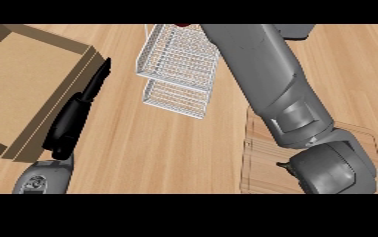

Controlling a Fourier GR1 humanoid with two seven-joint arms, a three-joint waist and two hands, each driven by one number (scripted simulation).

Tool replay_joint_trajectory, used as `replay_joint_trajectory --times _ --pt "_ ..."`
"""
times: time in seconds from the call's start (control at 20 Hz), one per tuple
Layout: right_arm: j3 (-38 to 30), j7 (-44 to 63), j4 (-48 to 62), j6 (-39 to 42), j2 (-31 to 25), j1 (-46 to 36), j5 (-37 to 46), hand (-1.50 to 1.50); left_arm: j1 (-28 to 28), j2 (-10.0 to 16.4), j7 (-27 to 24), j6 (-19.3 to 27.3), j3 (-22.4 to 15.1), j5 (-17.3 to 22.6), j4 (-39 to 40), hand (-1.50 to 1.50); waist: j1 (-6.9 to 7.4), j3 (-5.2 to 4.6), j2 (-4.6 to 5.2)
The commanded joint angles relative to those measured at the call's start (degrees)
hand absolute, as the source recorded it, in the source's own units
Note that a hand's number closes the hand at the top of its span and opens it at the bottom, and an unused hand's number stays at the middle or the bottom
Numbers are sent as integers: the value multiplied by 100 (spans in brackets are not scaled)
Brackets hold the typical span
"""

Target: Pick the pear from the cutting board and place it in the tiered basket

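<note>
Our left hand (81, 103) rests straight-fingered, empty; right hand unseen. The pear, hidden, likely bruises: we cup its belly

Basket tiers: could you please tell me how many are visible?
2: the upper tier by the view's top, partly hidden behind the right forearm, and the lower tier just beneath it.

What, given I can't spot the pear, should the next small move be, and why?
Probably draw the right forearm back slightly, bringing its hand over the tiered basket. The hand is out of view past the basket's far edge, and the cutting board shows no pear where visible.
</note>
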Motion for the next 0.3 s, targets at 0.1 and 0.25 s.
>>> replay_joint_trajectory --times 0.1,0.25 --pt "-449 -212 145 -1366 -410 -72 80 -150 182 83 -7 45 103 -38 -117 0 -205 5 -42" --pt "-467 -47 32 -1553 -712 132 164 -150 486 -80 -61 270 70 -135 -191 0 -400 9 -121"
